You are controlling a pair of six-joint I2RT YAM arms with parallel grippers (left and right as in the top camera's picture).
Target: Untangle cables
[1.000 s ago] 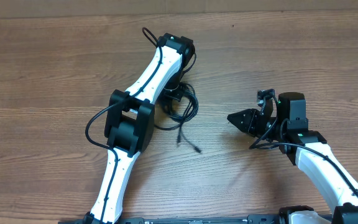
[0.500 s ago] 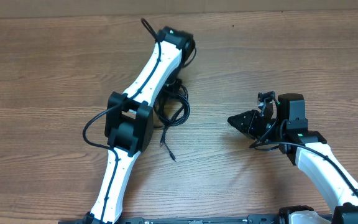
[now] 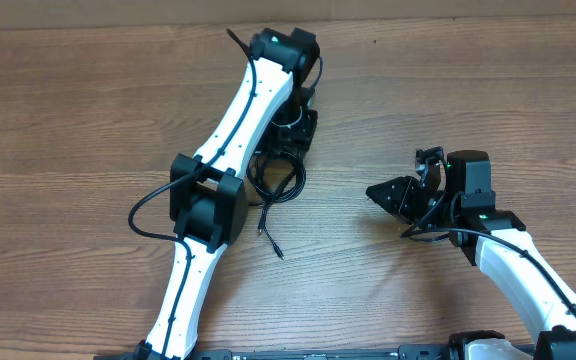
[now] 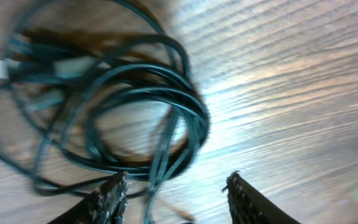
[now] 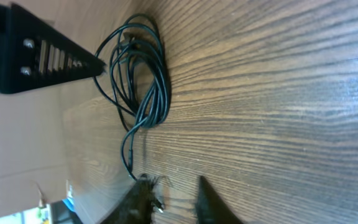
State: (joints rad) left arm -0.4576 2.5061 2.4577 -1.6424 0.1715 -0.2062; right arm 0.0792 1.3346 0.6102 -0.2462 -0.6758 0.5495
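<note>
The cables (image 3: pixel 278 178) lie in a loose black tangle on the wooden table (image 3: pixel 448 90), with one plug end (image 3: pixel 278 252) trailing toward the near side. My left gripper (image 3: pixel 301 125) hangs over the tangle's far edge. In the left wrist view the cables (image 4: pixel 199 118) lie blurred just ahead of my left gripper (image 4: pixel 174 183), which is open, with one strand running between its fingers close to the left fingertip (image 4: pixel 115 190). My right gripper (image 3: pixel 373 191) points left, well apart from the tangle. In the right wrist view the right gripper (image 5: pixel 174 183) is slightly open with nothing in it, and the cables (image 5: pixel 165 87) lie beyond it.
The left arm's elbow (image 3: pixel 208 200) and its own thick black wire (image 3: pixel 143 205) sit just left of the tangle. A black finger (image 5: pixel 48 59) of the left gripper shows beside the tangle in the right wrist view. Bare wood lies between the tangle and the right gripper.
The left gripper has opened, let go of the cables and drawn back toward the far side. The tangle and its trailing plug end shifted left. The right arm has stayed put.
</note>
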